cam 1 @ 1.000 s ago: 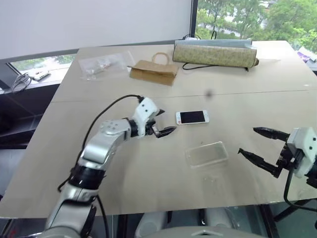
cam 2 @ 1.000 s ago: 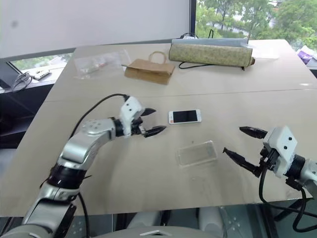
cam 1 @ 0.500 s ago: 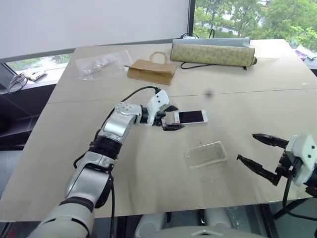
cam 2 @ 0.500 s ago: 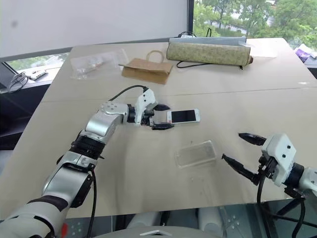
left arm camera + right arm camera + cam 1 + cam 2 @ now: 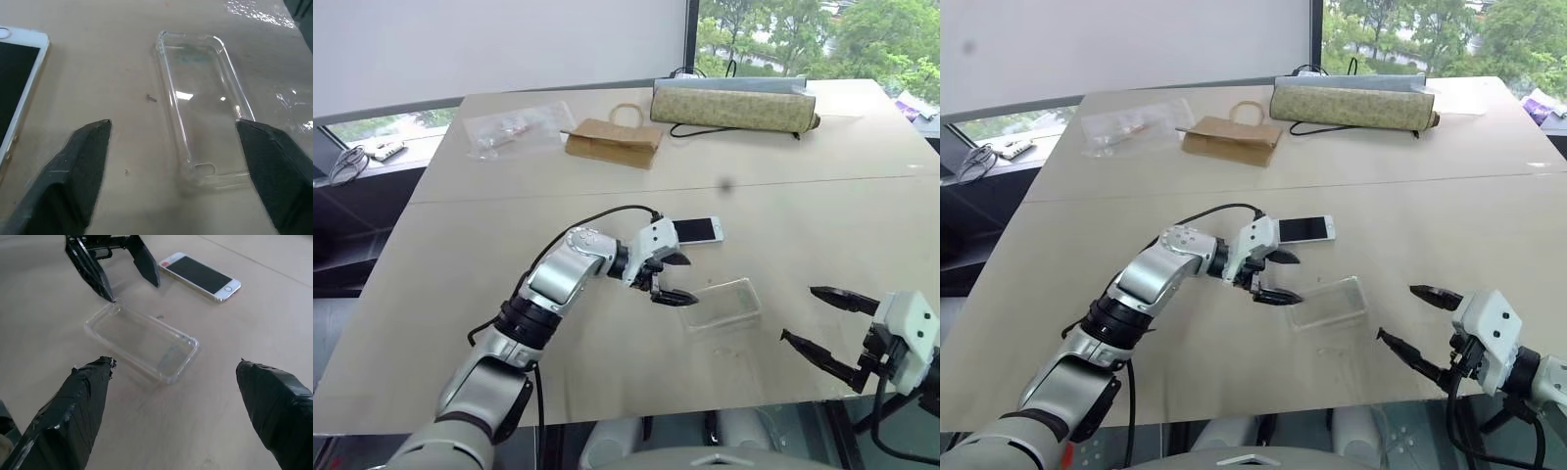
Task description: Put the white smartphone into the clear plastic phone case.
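**Phone and case lie apart, left hand between them**

Head views: the white smartphone [image 5: 697,230] lies flat mid-worktop [image 5: 803,206]; the clear plastic phone case [image 5: 722,305] sits near it at about 5 o'clock, not touching. The left hand [image 5: 674,277], fingers apart and empty, hovers at the case's far-left corner. The right hand [image 5: 822,318] waits at 3 o'clock of the case, fingers spread, empty. At 12 o'clock, far off: a paper bag [image 5: 615,137], a crinkly clear bag [image 5: 514,128], a patterned pouch [image 5: 734,106].

Left wrist view: case [image 5: 203,125] between spread fingers [image 5: 80,161], phone [image 5: 17,81] beside.

Right wrist view: case [image 5: 142,340] ahead, phone [image 5: 200,275] beyond.
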